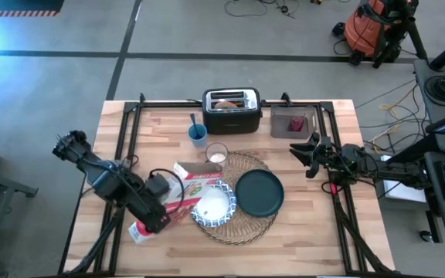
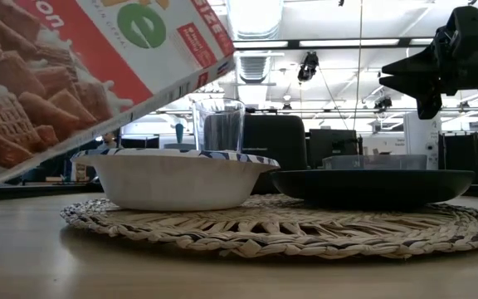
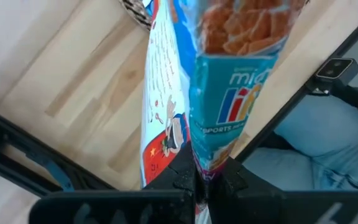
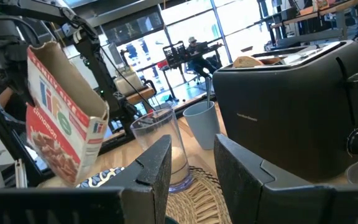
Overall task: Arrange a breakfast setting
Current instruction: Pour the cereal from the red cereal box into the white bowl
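1. Left gripper (image 1: 159,220) pinched tight on bottom end of cereal box (image 1: 182,193), front-left of placemat (image 1: 263,219); fingers (image 3: 182,180) clamped on box's base in left wrist view.
2. Box tilted, long axis running from gripper up and rightward toward bowl (image 1: 214,206); open top end raised beyond bowl's far-left rim, seen also in low view (image 2: 81,75) higher than bowl (image 2: 177,176).
3. Bowl sitting on placement's left half, touching dark teal plate (image 1: 259,192) on its right; glass (image 1: 216,154) just behind, at mat's back edge.
4. Key relation: box mouth still back-left of bowl, so pour likely needs more tilt about the held end, and travel. Contents inside bowl not visible.
5. Right gripper (image 1: 306,154) idle off mat's right-back side, raised, jaws part-spread and empty; farther from bowl than left.
6. Toaster (image 1: 231,108) and blue cup (image 1: 198,134) behind mat, clear of box.
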Available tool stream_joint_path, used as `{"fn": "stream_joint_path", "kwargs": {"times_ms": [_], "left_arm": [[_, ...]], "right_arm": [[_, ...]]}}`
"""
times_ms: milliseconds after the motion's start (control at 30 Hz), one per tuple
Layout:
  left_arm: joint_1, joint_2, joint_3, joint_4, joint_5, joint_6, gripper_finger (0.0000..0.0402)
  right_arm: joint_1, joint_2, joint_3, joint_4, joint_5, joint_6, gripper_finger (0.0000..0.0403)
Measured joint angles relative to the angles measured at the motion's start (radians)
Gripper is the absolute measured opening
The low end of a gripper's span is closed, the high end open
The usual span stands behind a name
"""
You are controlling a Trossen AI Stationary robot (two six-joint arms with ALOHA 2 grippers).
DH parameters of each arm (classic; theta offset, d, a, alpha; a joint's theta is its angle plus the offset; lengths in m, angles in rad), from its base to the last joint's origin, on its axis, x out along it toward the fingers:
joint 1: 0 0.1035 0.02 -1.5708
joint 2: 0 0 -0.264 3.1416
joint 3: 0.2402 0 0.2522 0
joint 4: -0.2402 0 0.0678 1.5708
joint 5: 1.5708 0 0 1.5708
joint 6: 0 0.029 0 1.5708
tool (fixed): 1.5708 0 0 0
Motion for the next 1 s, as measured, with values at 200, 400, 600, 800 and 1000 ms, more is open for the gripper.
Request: {"fn": "stream_joint_path", "kwargs": {"times_ms": [200, 400, 600, 800, 1000], "left_arm": [[-0.039, 0.020, 0.000, 0.001, -0.054, -0.022, 0.0000], [-0.084, 0.052, -0.012, 0.006, -0.058, -0.060, 0.0000], [-0.140, 0.095, -0.013, 0.002, -0.055, -0.128, 0.0000], [-0.177, 0.112, -0.013, 0.000, -0.012, -0.200, 0.0000], [-0.205, 0.131, -0.013, 0.000, -0.003, -0.233, 0.0000]], "right_arm": [[0.000, 0.000, 0.000, 0.000, 0.000, 0.000, 0.0112], [0.000, 0.000, 0.000, 0.000, 0.000, 0.000, 0.0112], [0.000, 0.000, 0.000, 0.000, 0.000, 0.000, 0.0112], [0.000, 0.000, 0.000, 0.000, 0.000, 0.000, 0.0112], [0.000, 0.000, 0.000, 0.000, 0.000, 0.000, 0.0112]]}}
